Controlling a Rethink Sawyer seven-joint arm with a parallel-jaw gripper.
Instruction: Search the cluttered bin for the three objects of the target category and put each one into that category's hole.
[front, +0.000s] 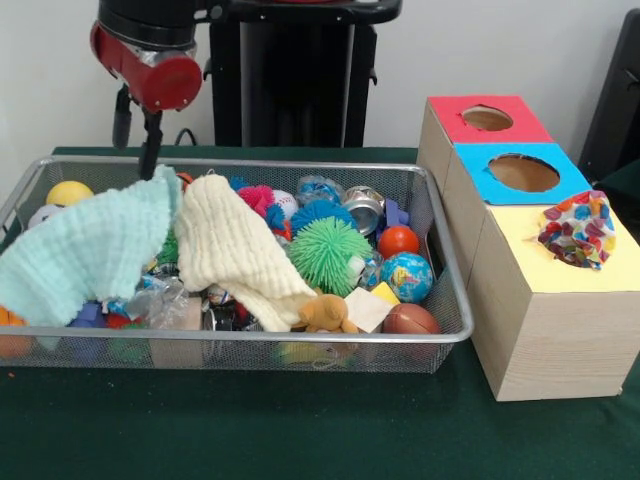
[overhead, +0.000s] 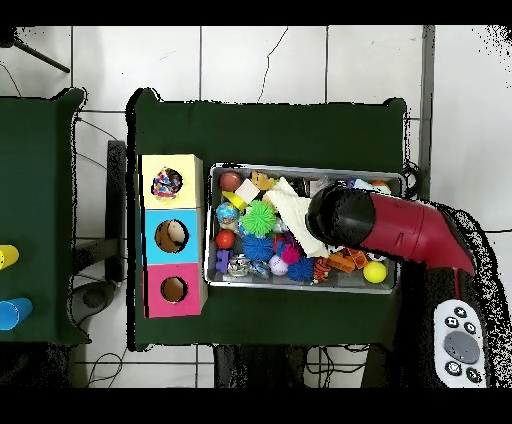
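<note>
The wire mesh bin (front: 250, 337) is full of toys and two cloths; it also shows in the overhead view (overhead: 300, 168). One patchwork ball (front: 578, 228) of red, blue, yellow and white patches sits in the round hole of the yellow-topped wood box (front: 530, 260), half sunk in; it also shows in the overhead view (overhead: 167, 183). No other patchwork ball shows. My gripper (front: 150, 160) hangs over the bin's left half, right above the raised edge of a mint cloth (front: 85, 250). The arm (overhead: 390, 225) hides it from above.
A cream cloth (front: 235, 245) drapes over the bin's middle. Beside it lie a spiky green ball (front: 328, 250), a globe ball (front: 407, 275), an orange ball (front: 398, 240), a brown basketball (front: 410, 320) and a yellow ball (front: 68, 192). Blue-topped (front: 520, 172) and red-topped (front: 487, 118) boxes stand behind the yellow one.
</note>
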